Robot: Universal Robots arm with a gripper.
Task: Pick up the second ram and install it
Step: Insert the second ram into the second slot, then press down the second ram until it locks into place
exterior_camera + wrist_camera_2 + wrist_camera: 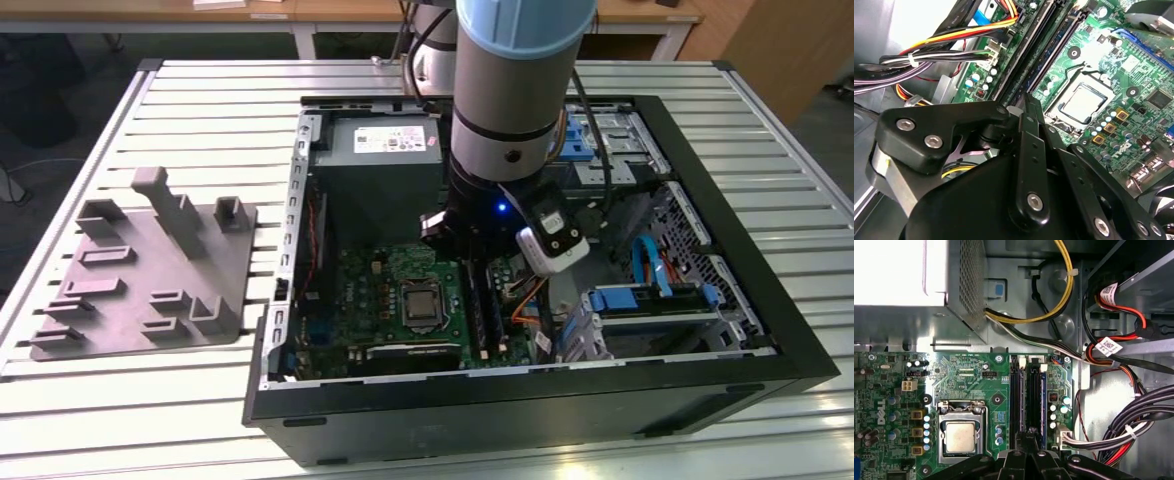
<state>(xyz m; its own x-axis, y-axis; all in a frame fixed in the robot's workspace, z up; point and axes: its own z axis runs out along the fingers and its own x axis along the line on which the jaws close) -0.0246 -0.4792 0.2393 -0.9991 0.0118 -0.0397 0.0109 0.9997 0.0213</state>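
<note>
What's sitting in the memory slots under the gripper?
In the first wrist view a bluish-green ram stands in the slot rails, beside the CPU socket. The gripper covers the slots' near ends, so seating there is hidden.

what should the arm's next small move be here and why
Probably a short, slow push straight down. The end effector hangs low over the slots, and the ram already stands in one of them, so seating it seems to be what is left.
</note>
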